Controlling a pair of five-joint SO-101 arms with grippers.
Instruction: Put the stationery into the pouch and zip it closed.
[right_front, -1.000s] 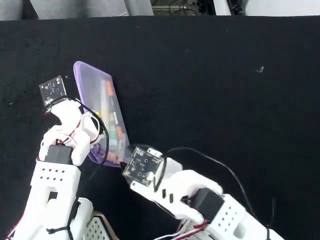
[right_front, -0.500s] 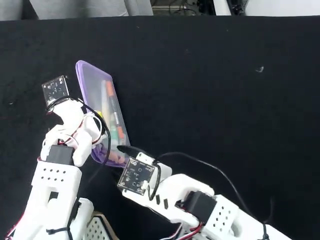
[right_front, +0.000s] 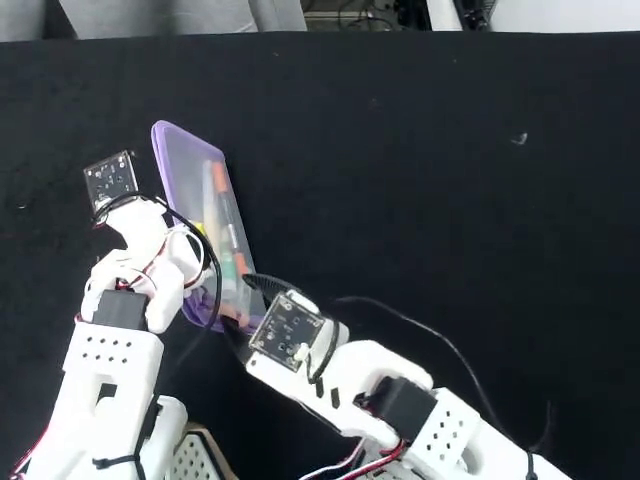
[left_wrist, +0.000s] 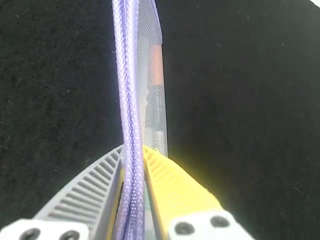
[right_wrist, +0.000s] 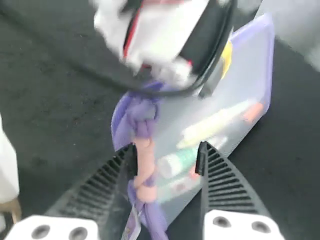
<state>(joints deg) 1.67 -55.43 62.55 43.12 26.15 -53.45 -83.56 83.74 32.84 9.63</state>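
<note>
A translucent pouch (right_front: 190, 185) with a purple zip edge (left_wrist: 129, 90) lies at the table's left, with pens and markers (right_front: 225, 225) showing through its wall. My left gripper (right_front: 195, 250) is shut on the zip edge (left_wrist: 132, 150), grey and yellow fingers pressed to either side. My right gripper (right_front: 238, 303) stands open at the pouch's near end. Its two fingers straddle a knotted purple pull cord with a pinkish bead (right_wrist: 142, 155). The pouch (right_wrist: 235, 90) holds a pale pen (right_wrist: 215, 122) and a green-capped marker (right_wrist: 175, 162). The left arm's wrist (right_wrist: 165, 35) looms behind.
A black cloth (right_front: 450, 200) covers the table, with open room to the right and at the back. The arms' white bases and a perforated plate (right_front: 190, 455) sit at the front edge. A black cable (right_front: 440, 335) trails from the right arm.
My right gripper shifted and rose a little at the pouch's near end. The pouch shifted slightly. The left arm held its grip.
</note>
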